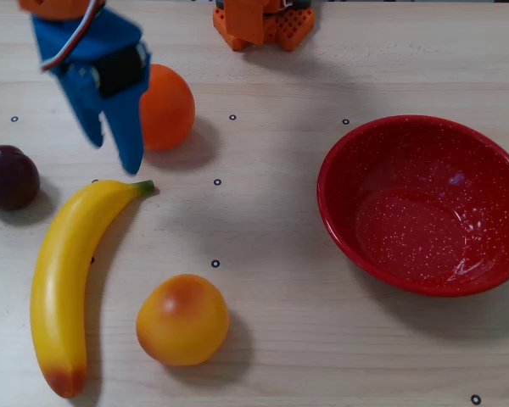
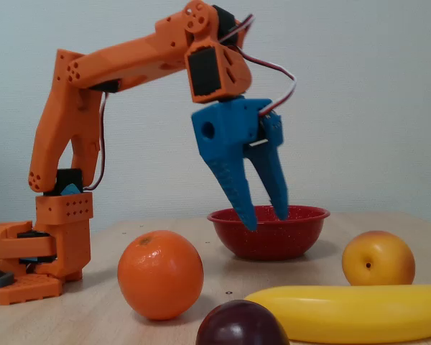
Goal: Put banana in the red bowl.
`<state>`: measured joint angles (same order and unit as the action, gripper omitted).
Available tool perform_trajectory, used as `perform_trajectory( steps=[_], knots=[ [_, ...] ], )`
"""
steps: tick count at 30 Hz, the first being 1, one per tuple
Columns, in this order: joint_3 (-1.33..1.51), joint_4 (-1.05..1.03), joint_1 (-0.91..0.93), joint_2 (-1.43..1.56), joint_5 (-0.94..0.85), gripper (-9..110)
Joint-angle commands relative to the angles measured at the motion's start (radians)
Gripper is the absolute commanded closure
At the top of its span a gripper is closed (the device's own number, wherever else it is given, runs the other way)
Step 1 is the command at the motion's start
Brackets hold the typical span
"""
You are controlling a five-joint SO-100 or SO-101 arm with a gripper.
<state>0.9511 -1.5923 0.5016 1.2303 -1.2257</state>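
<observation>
The banana [image 1: 64, 271] lies on the table at the left of the overhead view, green stem toward the top, orange-red end at the bottom. It also shows low at the right of the fixed view [image 2: 352, 313]. The red bowl [image 1: 407, 220] stands empty at the right; in the fixed view it sits behind the gripper [image 2: 273, 243]. My blue gripper [image 1: 113, 153] is open and empty. It hangs above the table just beyond the banana's stem end, fingers pointing down [image 2: 265, 218], not touching anything.
An orange [image 1: 168, 106] sits right beside the gripper. A dark plum [image 1: 8, 176] lies at the left edge. A yellow-orange round fruit [image 1: 182, 320] lies right of the banana. The orange arm base [image 1: 263, 21] stands at the table's top edge.
</observation>
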Motion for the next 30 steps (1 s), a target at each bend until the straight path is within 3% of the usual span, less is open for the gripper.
perform_trajectory(
  steps=[1, 16, 30],
  knots=[
    [-0.129, 0.035, 0.048, 0.020, -0.075, 75],
    [-0.337, 0.137, 0.126, -0.222, -0.364, 56],
    [-0.434, 0.291, 0.140, -0.380, -0.494, 56]
  ],
)
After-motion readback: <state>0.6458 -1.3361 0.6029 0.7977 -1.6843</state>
